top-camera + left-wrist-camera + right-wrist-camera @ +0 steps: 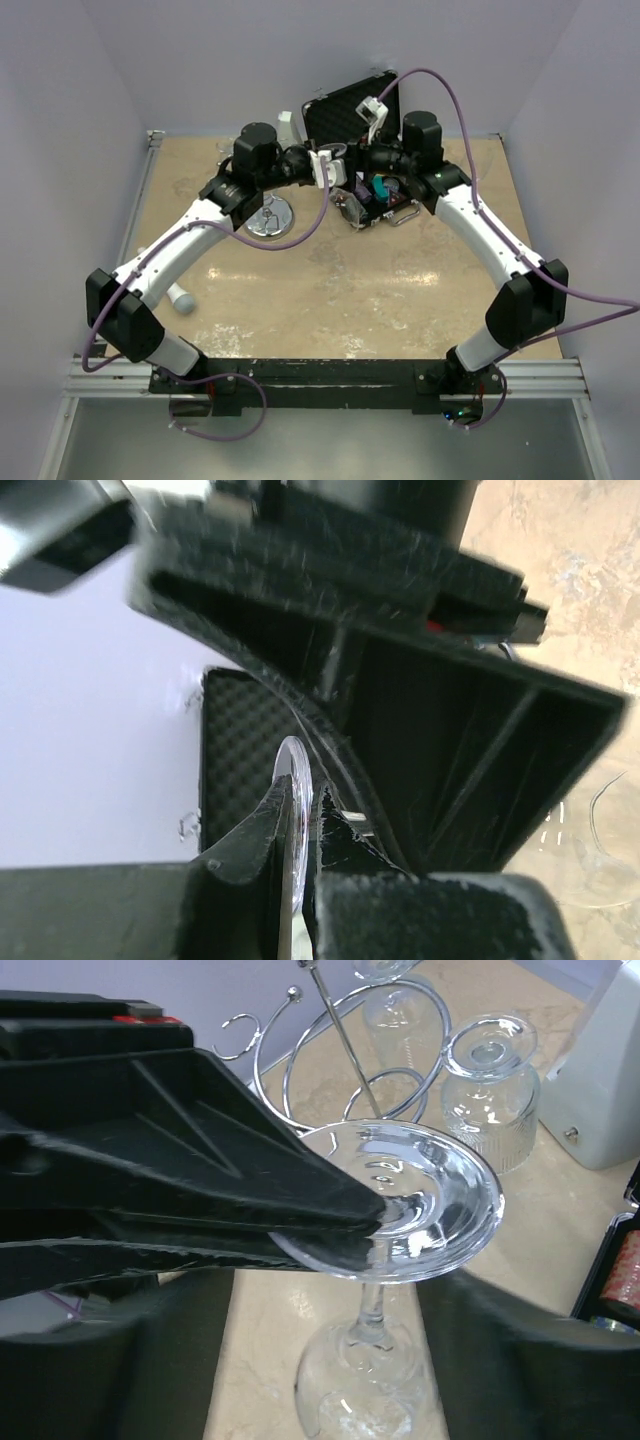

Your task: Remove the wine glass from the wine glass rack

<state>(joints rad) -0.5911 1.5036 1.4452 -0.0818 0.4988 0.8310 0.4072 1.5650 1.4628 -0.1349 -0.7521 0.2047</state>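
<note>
One wine glass (pixel 430 1200): hanging upside down in the air, foot on top and bowl below, just in front of the loops of the rack (pixel 346 1042) and seemingly clear of them.
Left gripper (pixel 300 820): pinching the rim of the glass's foot edge-on and carrying the glass alone.
Right gripper (pixel 325 1350): standing spread on either side of the stem, apparently touching nothing.
Rack: standing behind the glass, more glassware showing among its wires.
Tumbler (pixel 490 1090): sitting upside down on the table (pixel 545 1225), right of the rack.
Step in hand: probably carrying the glass to the rack.
Doing it well: pinching firmly, since a smooth thin edge is likely slipping or swinging easily; moving slowly and level, away from the tumbler; backing the spread fingers off without brushing the stem.
</note>
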